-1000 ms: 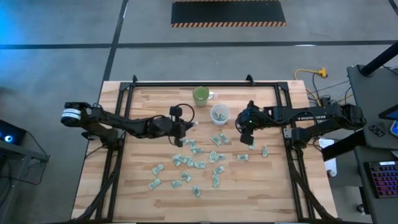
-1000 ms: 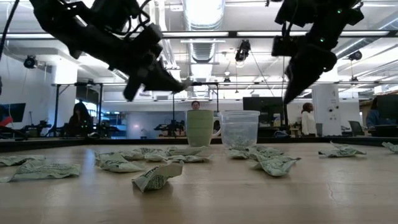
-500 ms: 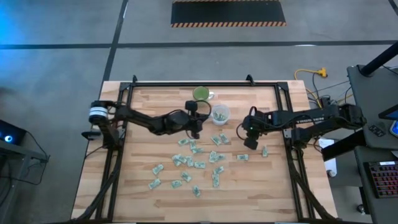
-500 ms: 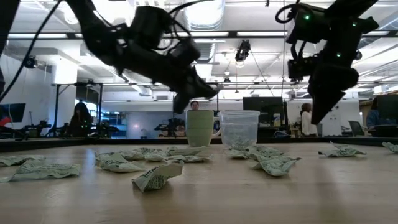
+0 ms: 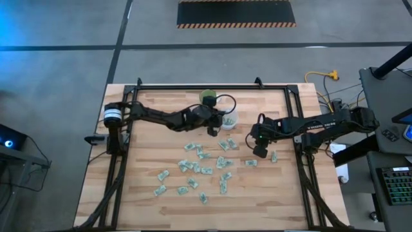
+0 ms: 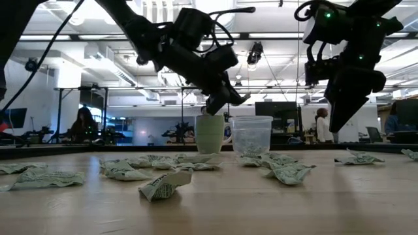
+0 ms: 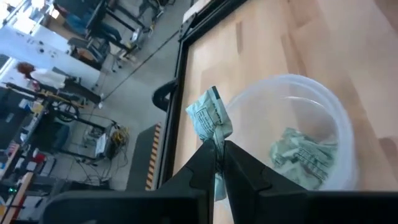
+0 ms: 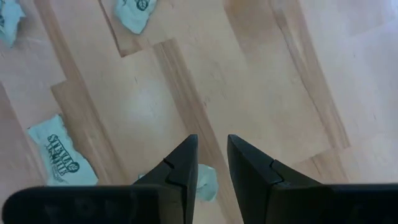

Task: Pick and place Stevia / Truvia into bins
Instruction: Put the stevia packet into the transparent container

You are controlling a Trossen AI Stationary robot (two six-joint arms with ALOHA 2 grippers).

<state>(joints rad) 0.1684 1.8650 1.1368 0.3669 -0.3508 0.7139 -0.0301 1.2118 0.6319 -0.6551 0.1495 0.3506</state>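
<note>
Left gripper [image 7: 219,155] pinches a sachet [image 7: 210,119] at the cup's [image 7: 339,118] nine-o'clock rim; it should centre before release. Right gripper [image 8: 211,163] hovers slightly parted.

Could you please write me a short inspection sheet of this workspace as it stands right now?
Surface: wooden table, black frame.
Job's things: Stevia sachets scattered mid-table; clear cup already holds some.
Clutter: green mug beside the cup.
Grippers: left claw shut on a sachet above the cup; right claw open, hovering over a sachet near the table's right side.
Cables: yellow cable on the floor, off the table's far right corner.
Surroundings: open workshop; people far behind; keyboard on a desk to the right.
</note>
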